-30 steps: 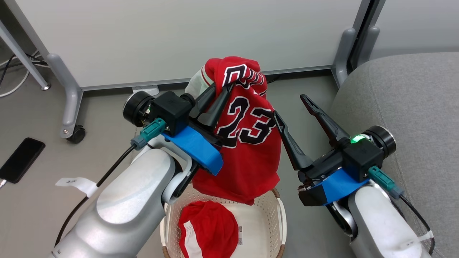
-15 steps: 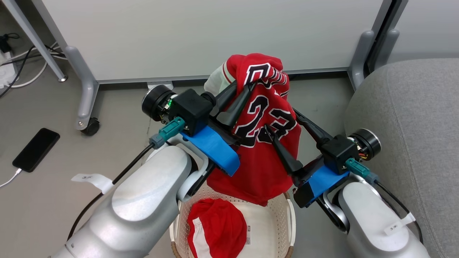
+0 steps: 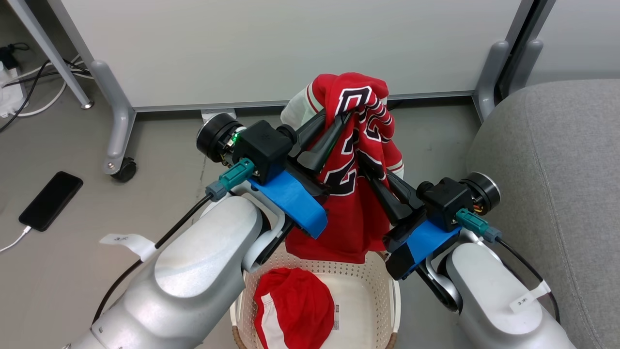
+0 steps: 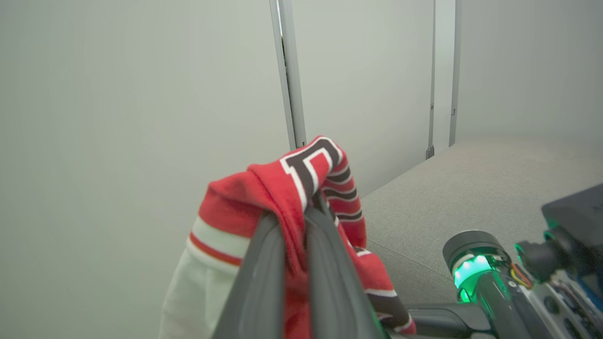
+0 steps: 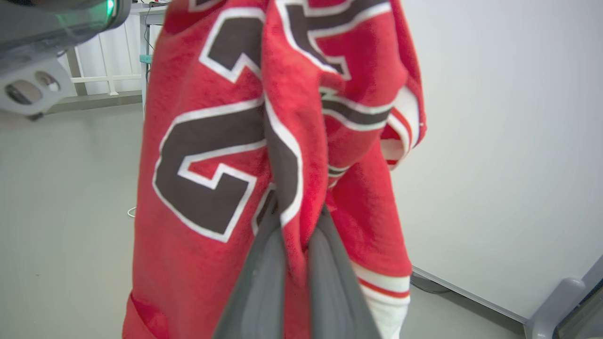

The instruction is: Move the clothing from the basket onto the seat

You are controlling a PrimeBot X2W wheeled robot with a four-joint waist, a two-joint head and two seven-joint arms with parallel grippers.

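Note:
The red jersey (image 3: 361,140) with number 23 hangs in the air above the basket (image 3: 387,276). My left gripper (image 3: 341,118) is shut on its top fold; its own view shows the fabric pinched between the fingers (image 4: 294,221). My right gripper (image 3: 365,162) is shut on the jersey's middle, and cloth (image 5: 297,221) bunches between its fingers in the right wrist view. The red shorts (image 3: 293,308) with a white stripe lie in the cream basket at the bottom of the head view. At the right stands the grey sofa (image 3: 552,160), whose seat (image 4: 471,188) also lies beyond the jersey.
White partition panels on wheeled grey feet (image 3: 118,165) stand behind the jersey. A black phone (image 3: 51,199) on a white cable lies on the floor at the left. Cables (image 3: 29,92) trail at the far left.
My right gripper has swung left from open beside the jersey and shut on its middle, bunching the cloth. The camera shifted, sliding the scene rightward. The left gripper keeps its hold.

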